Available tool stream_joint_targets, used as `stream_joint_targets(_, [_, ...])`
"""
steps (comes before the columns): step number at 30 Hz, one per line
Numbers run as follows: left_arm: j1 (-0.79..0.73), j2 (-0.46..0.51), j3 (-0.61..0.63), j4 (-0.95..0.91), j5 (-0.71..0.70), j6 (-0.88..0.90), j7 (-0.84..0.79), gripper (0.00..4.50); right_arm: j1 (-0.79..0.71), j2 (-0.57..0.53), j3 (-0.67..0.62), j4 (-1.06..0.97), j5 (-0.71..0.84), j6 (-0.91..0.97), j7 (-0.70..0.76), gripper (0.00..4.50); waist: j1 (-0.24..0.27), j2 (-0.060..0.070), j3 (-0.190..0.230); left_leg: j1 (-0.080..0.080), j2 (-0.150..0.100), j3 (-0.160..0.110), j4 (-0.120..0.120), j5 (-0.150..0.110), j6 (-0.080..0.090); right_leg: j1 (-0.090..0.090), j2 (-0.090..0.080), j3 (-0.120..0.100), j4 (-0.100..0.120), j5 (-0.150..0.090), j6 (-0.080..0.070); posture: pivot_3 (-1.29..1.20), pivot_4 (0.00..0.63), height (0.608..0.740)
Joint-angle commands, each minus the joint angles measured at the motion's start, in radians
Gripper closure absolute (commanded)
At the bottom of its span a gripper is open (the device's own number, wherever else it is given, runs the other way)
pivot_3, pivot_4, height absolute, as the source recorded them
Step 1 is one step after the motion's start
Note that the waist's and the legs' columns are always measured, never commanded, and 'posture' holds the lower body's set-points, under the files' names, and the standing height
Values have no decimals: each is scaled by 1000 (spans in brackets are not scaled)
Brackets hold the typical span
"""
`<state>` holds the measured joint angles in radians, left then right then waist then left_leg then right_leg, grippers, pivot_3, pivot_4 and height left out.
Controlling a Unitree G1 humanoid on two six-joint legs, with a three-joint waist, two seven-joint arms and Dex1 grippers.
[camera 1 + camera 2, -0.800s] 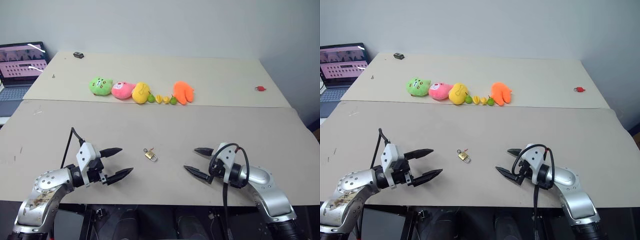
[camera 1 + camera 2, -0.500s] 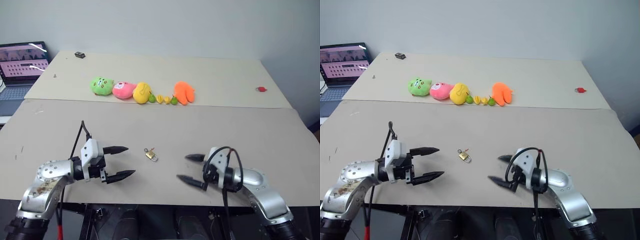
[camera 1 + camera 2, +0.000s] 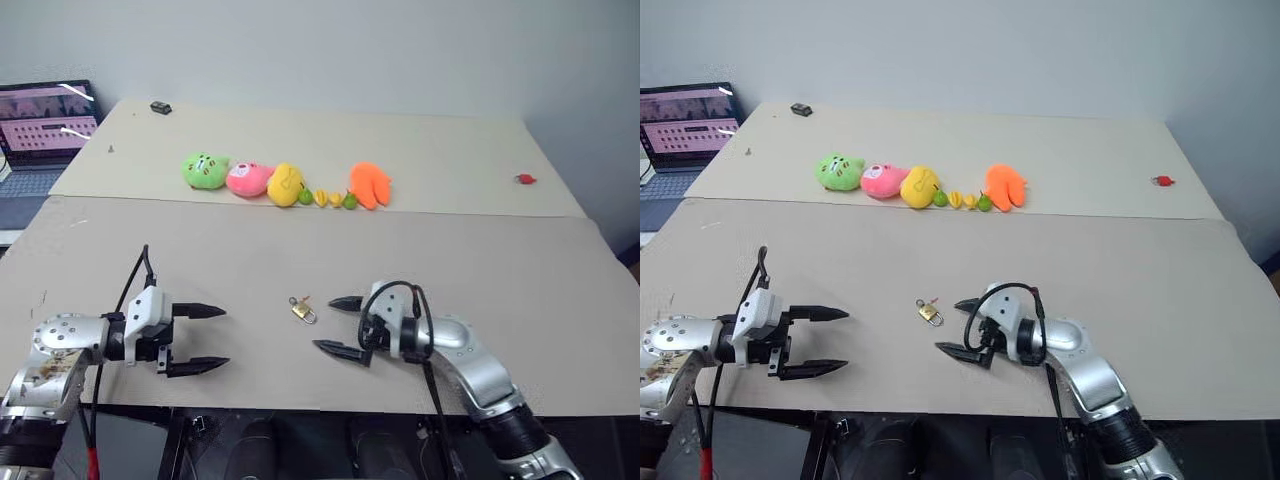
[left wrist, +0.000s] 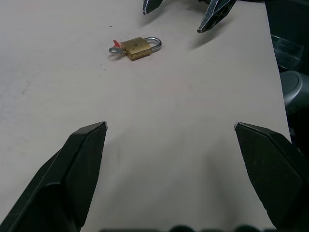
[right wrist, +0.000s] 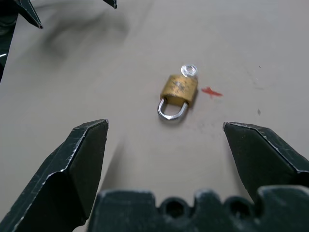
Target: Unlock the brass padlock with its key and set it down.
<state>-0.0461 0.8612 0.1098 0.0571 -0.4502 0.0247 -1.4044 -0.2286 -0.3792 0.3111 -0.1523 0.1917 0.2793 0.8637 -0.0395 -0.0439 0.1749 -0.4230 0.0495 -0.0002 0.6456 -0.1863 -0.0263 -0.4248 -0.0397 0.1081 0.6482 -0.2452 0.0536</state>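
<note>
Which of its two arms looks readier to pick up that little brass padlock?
The right. Its open right gripper sits just beside the brass padlock, fingers pointing at it; the open left gripper stands clearly farther off across the table.

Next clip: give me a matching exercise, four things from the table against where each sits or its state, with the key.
Things:
1. brass padlock
2. key
3. right tool
4. small red object

Places or states:
A. far right of the rear table
B. open, just right of the padlock
C. sticking out of the padlock's body
D. flat on the near table between both tools

Pairs: 1-D, 2-C, 3-B, 4-A
</note>
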Motion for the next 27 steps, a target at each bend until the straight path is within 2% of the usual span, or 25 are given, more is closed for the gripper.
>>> stream_joint_targets(1, [-3,-11,5,-59,-7,9,23,1,-21,30,12,22,-33,-56,-35,11,0,0,0,0,0,0,0,0,0,0,0,0,0,0,0,0,150,717])
stream_joint_targets(17, [-7,-34,-2,-113,-15,57,66,1,-62,175,38,150,-150,-144,-189,11,-6,0,0,2,0,0,0,0,0,0,0,-1,1,0,0,0,150,717])
stream_joint_targets(27, [-15,-39,-2,-114,-10,61,77,1,-57,213,47,167,-179,-149,-230,11,-10,0,0,2,1,0,0,0,0,1,0,-1,2,0,0,0,150,717])
